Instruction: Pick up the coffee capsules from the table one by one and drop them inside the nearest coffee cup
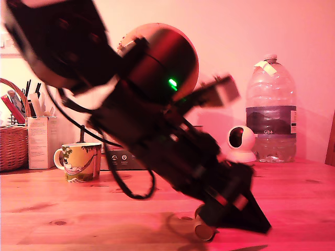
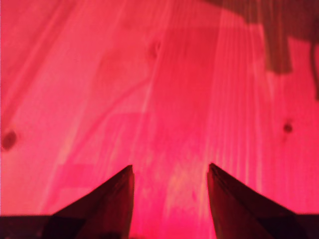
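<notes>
I see a reddish plank table [image 2: 164, 74] of smooth grained wood with dark knots, and a squat yellowish mug [image 1: 81, 162] of glossy ceramic. My black gripper [image 2: 171, 196] looks matt plastic; the big clear water bottle [image 1: 271, 110] is shiny plastic, the brown basket [image 1: 11, 146] rough wicker.

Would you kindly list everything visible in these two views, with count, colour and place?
Coffee capsule: one visible, tan, on the table beside the tool tip.
Coffee cup: one, yellowish with palm picture, exterior view's left.
Table: one, wooden, reddish-tinted.
Wicker basket: one, far left edge.
White carton: one, beside the basket.
Water bottle: one, clear, exterior view's right.
Small camera: one, white, left of the bottle.
Dark box: one, behind the cup.
Arm: one, black, centre.
Tool: one, dark, fingers apart, nothing between them.
</notes>
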### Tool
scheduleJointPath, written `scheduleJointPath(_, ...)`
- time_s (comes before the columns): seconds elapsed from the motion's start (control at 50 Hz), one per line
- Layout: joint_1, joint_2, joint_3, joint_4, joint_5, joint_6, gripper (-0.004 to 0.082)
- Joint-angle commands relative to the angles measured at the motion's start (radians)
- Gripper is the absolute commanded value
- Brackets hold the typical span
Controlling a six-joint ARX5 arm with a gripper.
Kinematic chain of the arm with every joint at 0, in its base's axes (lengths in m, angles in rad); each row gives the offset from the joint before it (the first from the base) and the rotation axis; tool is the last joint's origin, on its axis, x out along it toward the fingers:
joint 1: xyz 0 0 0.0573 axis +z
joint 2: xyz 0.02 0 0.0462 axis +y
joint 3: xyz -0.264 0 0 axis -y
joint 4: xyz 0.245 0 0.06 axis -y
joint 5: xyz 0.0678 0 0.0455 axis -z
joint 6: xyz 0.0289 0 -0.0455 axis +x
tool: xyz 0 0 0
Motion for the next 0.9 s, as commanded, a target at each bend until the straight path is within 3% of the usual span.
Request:
scheduleJointPath(0.0,0.010,-0.029,-0.042,0.025,0.007,-0.004,0.0427)
scheduleJointPath(0.3,0.045,-0.071,-0.124,0.072,0.060,-0.021,0.0425)
scheduleJointPath(0.88,0.095,-0.096,-0.165,0.064,0.090,-0.032,0.0422)
